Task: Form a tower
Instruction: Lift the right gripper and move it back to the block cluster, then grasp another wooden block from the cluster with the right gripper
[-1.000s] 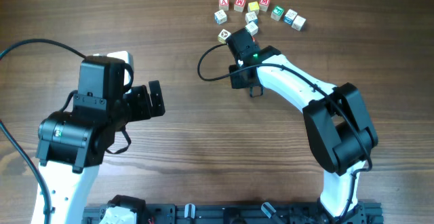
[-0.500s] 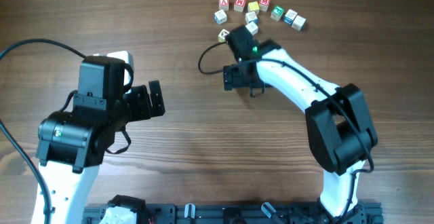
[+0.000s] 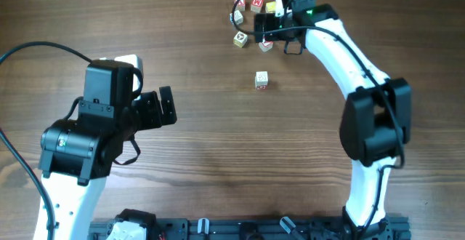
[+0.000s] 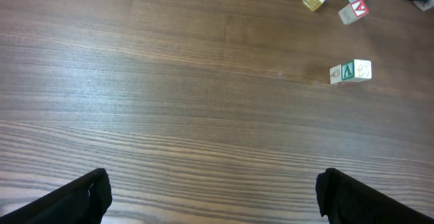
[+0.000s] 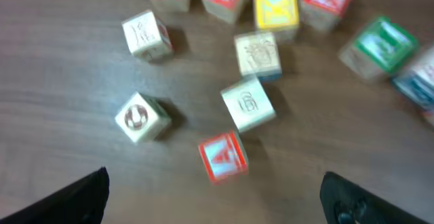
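Since the earlier overhead frame the right arm has swung from mid-counter to the far cluster of loose letter cubes [image 5: 254, 104], and its jaws, then nearly closed, now stand wide; the left arm has not shifted. The tower [image 3: 261, 80], two cubes high with a whitish top face and red print showing at its lower edge, stands alone on the bare counter [image 3: 218, 182], between the arms, well apart from the cluster and touched by neither end effector. The right end effector [image 5: 214, 200] hovers over the cluster with fingers spread and nothing between them; the left end effector [image 4: 215, 197] is equally wide and empty. Handling, as judged: the cubes look like small, light, rigid wooden blocks with smooth printed faces, not fragile, but the stack is unbonded and would probably topple from any sideways touch. A loose cube is best taken from above across two opposite flat side faces, near mid-height, then lowered squarely; the tower itself is better left ungripped. Legible writing: a red "A" on the red A cube [image 5: 222, 157] nearest the right fingers; a green triangular letter, A or V, on a side face of the tower in the left wrist view. The yellow cube [image 5: 276, 7] and the green cube [image 5: 383, 44] are too blurred to read. No brand mark is visible.
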